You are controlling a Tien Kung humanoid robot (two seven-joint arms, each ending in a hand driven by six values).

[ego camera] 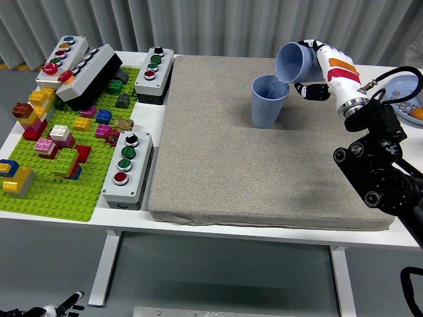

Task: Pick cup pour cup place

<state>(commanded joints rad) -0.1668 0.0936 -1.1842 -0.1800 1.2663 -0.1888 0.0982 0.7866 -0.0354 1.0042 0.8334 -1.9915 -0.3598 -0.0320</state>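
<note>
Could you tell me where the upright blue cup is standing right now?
The upright blue cup stands on the grey mat's far middle part, under the tilted cup held by the right hand.

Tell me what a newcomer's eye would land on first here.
First, the right hand at the far right of the grey mat, holding a tilted blue cup with its mouth over an upright blue cup standing on the mat. Next, the bright toy bricks on the green baseplate at the left, ringed by button boxes.
</note>
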